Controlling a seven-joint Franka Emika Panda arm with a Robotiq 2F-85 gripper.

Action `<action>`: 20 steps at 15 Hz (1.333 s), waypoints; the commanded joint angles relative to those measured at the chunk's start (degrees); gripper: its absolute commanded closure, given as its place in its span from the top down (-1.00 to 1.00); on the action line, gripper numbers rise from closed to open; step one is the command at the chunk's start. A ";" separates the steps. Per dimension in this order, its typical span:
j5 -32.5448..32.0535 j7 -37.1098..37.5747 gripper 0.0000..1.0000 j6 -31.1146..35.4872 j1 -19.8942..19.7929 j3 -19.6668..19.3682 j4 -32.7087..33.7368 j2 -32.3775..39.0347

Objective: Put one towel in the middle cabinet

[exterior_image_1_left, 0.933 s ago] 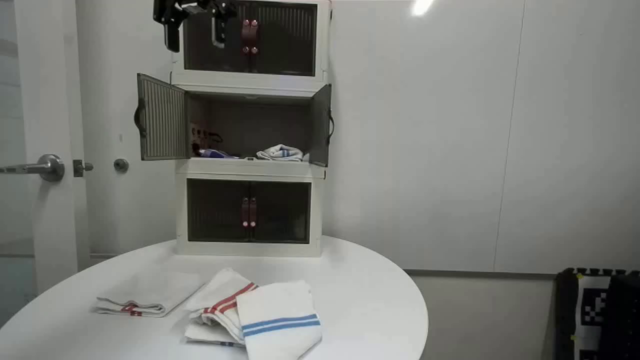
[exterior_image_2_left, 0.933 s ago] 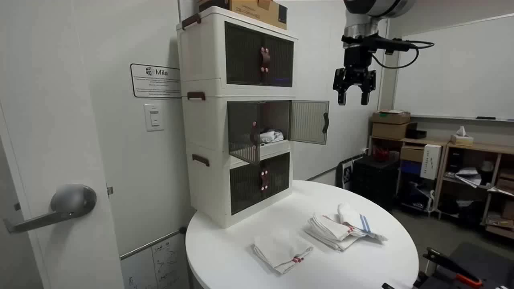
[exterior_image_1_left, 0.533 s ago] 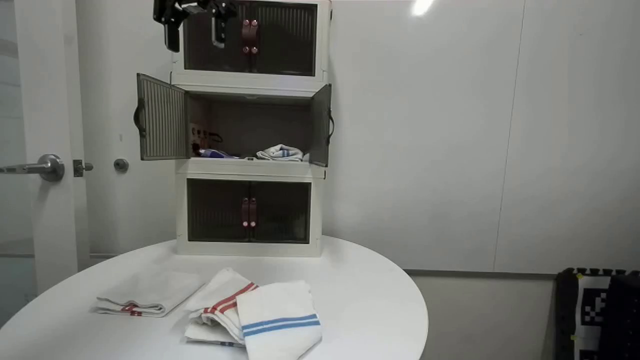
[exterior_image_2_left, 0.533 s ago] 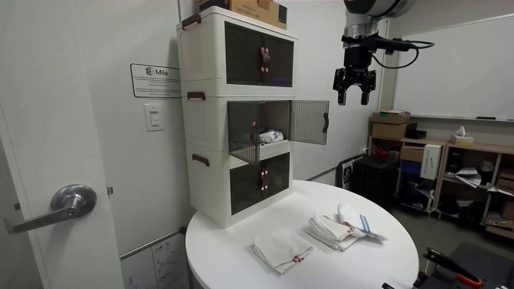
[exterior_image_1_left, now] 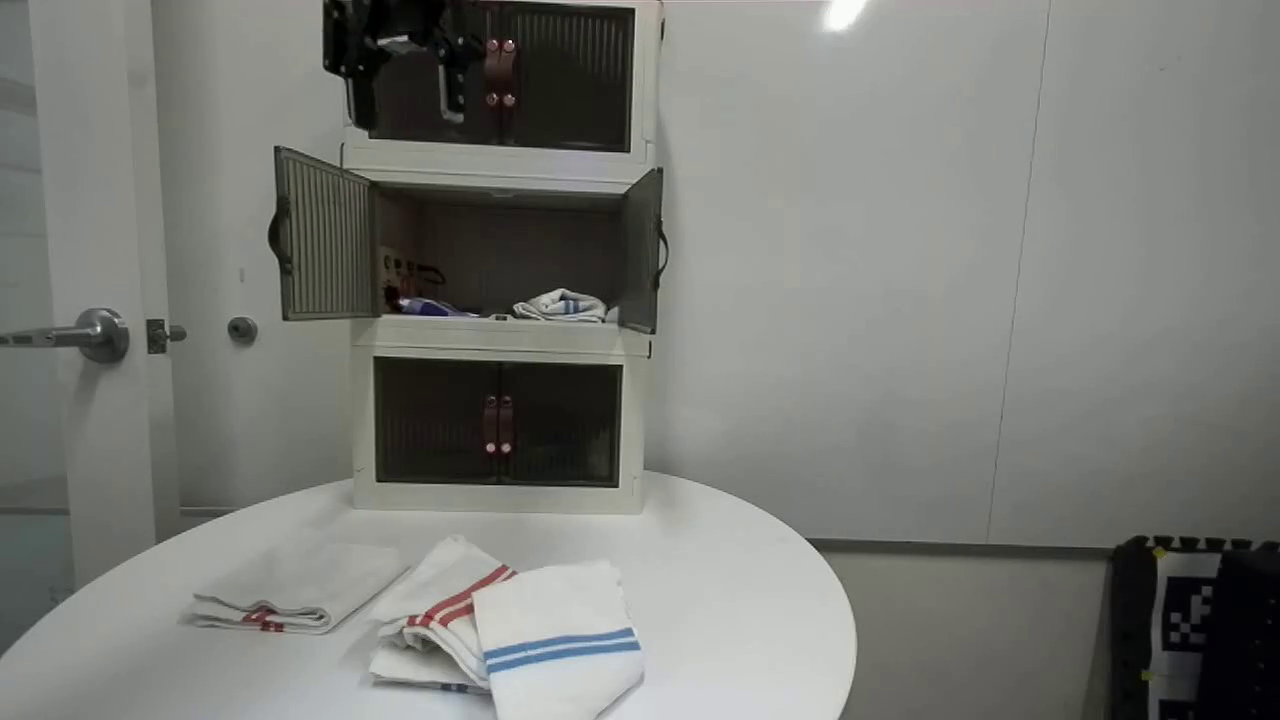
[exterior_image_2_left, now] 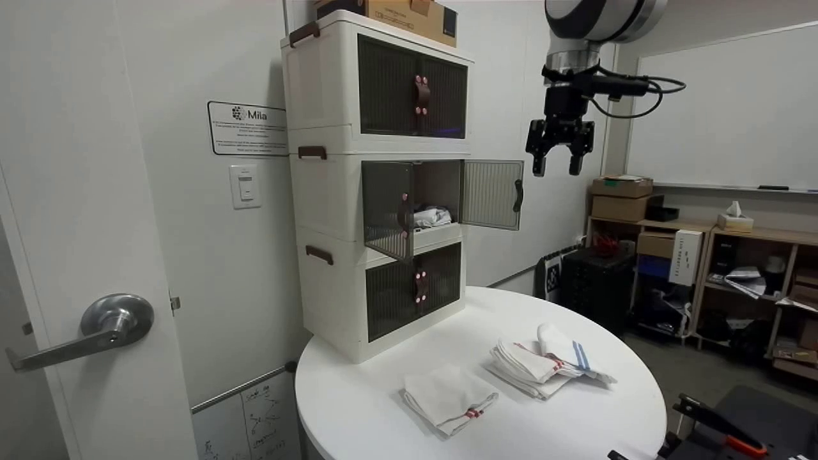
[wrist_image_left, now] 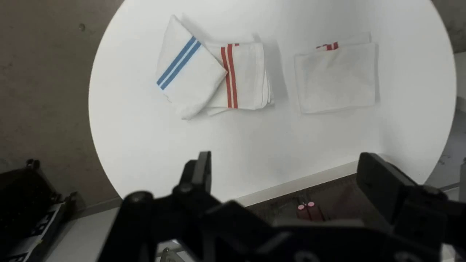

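The towel with blue stripes (exterior_image_1_left: 555, 605) lies on the white table, overlapping a red-striped towel (exterior_image_1_left: 455, 600); both also show in the wrist view (wrist_image_left: 185, 80). A second red-striped towel (wrist_image_left: 336, 78) lies apart. The middle cabinet (exterior_image_1_left: 500, 336) has both grey doors swung open, the door (exterior_image_1_left: 325, 240) and the door (exterior_image_1_left: 642, 250). A crumpled white cloth with blue stripes (exterior_image_1_left: 560, 305) lies inside it, also seen in an exterior view (exterior_image_2_left: 432, 217). My gripper (exterior_image_2_left: 557, 167) is open and empty, high above the table. It also shows in the wrist view (wrist_image_left: 285, 158).
A purple-blue item (exterior_image_1_left: 430, 308) lies inside the middle cabinet. The top box (exterior_image_2_left: 412, 89) and bottom box (exterior_image_2_left: 415, 291) are shut. A cardboard box (exterior_image_2_left: 412, 19) sits on the stack. The round table (exterior_image_2_left: 358, 409) ends in a curved edge. A wall stands behind.
My gripper stays still between the two earlier moments, then lowers a little, shifting slightly sideways, still open. Towels, cloth and cabinet doors have not moved.
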 commanded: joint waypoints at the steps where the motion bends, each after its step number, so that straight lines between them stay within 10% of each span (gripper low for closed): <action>1: -3.77 4.03 1.00 15.34 -1.96 -0.69 -7.20 3.85; 8: 6.97 -0.18 1.00 42.29 -5.49 -7.42 -12.62 23.84; 13: 25.88 -11.00 1.00 45.67 -9.36 -2.62 -8.13 37.56; 20: 23.88 -5.13 1.00 53.57 -10.78 -0.69 -1.49 50.20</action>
